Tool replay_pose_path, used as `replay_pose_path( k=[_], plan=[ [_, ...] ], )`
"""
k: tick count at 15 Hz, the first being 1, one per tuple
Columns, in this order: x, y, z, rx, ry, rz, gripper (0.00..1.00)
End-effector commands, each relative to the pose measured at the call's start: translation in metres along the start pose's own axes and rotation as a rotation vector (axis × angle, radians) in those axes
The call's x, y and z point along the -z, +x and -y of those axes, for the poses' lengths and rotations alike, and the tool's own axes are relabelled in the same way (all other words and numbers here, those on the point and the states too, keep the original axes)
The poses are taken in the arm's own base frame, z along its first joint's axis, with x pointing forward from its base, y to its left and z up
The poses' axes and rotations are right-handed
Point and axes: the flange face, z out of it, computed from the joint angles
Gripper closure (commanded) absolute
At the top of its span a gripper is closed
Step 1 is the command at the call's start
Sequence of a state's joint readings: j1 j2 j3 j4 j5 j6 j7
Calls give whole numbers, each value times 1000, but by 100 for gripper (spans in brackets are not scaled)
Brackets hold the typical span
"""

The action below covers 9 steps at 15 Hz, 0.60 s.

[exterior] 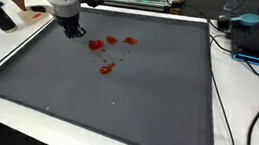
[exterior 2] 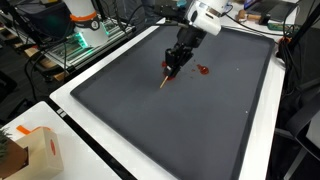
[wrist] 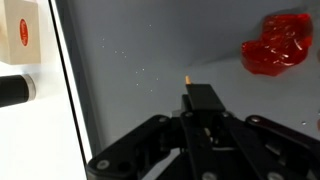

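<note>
My gripper [exterior: 74, 31] hangs low over the far left part of a dark grey mat [exterior: 124, 103]. Its jaws are shut on a thin stick whose orange tip [wrist: 190, 76] pokes out beyond the fingertips. In an exterior view, the stick [exterior 2: 164, 82] slants down from the gripper [exterior 2: 173, 65] toward the mat. Several red blobs [exterior: 106, 68] lie scattered on the mat just beside the gripper. In the wrist view, the gripper [wrist: 203, 98] points at bare mat and one red blob [wrist: 278, 45] sits to the upper right, apart from the stick tip.
The mat lies on a white table [exterior: 7, 58]. A cardboard box [exterior 2: 35, 150] stands off the mat's corner. A white block [wrist: 18, 35] and a black cylinder [wrist: 10, 90] rest beside the mat edge. Cables and a blue object [exterior: 247, 20] lie to one side.
</note>
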<state>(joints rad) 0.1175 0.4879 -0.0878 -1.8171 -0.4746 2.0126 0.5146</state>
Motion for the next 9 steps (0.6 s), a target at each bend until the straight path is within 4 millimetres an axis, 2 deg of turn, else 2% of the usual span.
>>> replay_pose_path(
  k=[1, 9],
  plan=[
    [15, -4, -25, 22, 117, 22, 97],
    [52, -15, -71, 118, 407, 19, 97]
  ],
)
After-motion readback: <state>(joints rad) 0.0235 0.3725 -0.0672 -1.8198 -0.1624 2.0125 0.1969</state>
